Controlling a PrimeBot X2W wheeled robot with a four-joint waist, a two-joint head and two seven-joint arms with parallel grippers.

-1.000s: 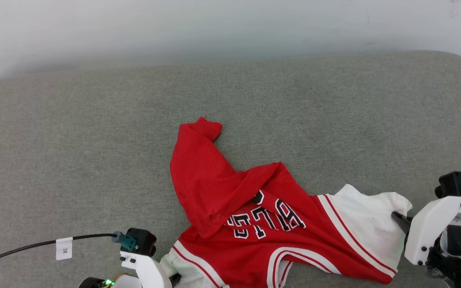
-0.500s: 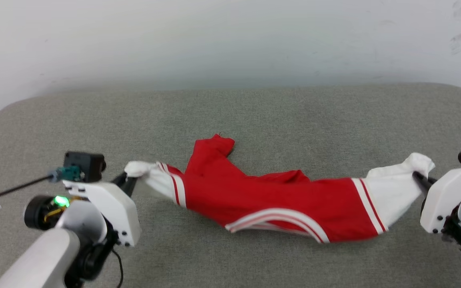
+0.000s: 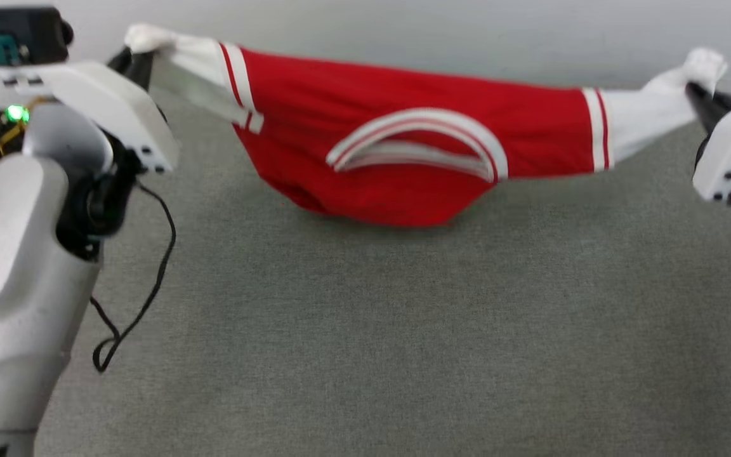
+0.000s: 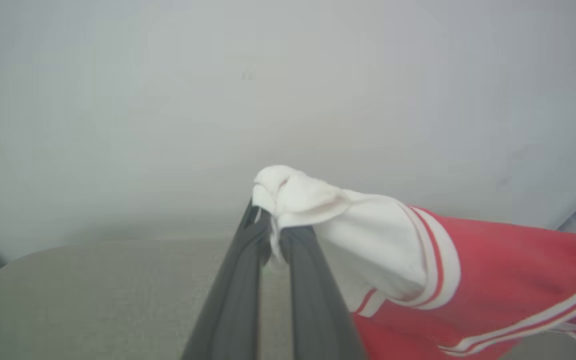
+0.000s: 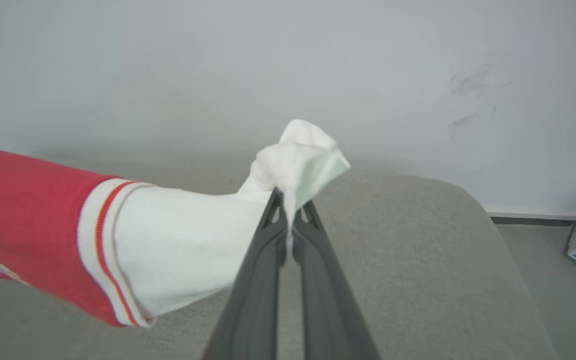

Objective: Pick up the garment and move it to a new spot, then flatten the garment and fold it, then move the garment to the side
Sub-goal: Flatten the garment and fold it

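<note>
The shirt (image 3: 403, 146) now hangs in the air, stretched wide between the two hands. The left hand (image 3: 134, 60) has its dark fingers pressed together on the bunched end of the left sleeve (image 4: 318, 200), and the right hand (image 3: 695, 92) pinches the end of the right sleeve (image 5: 193, 240) the same way.

Half a second ago the hands held the same sleeves lower down, and the red body trailed across the grey surface (image 3: 403, 349). A second ago the shirt lay crumpled there with its chest lettering up and the hands low at its sides. Since then both hands have risen and the head camera has tilted, so the sleeve ends now stand in front of the pale wall (image 3: 403, 25).

The red body sags in the middle, with the striped collar (image 3: 416, 143) toward the camera. Its lowest fold hangs close over the surface, whether touching or not cannot be told. A black cable (image 3: 150, 279) loops down beside the left arm.
</note>
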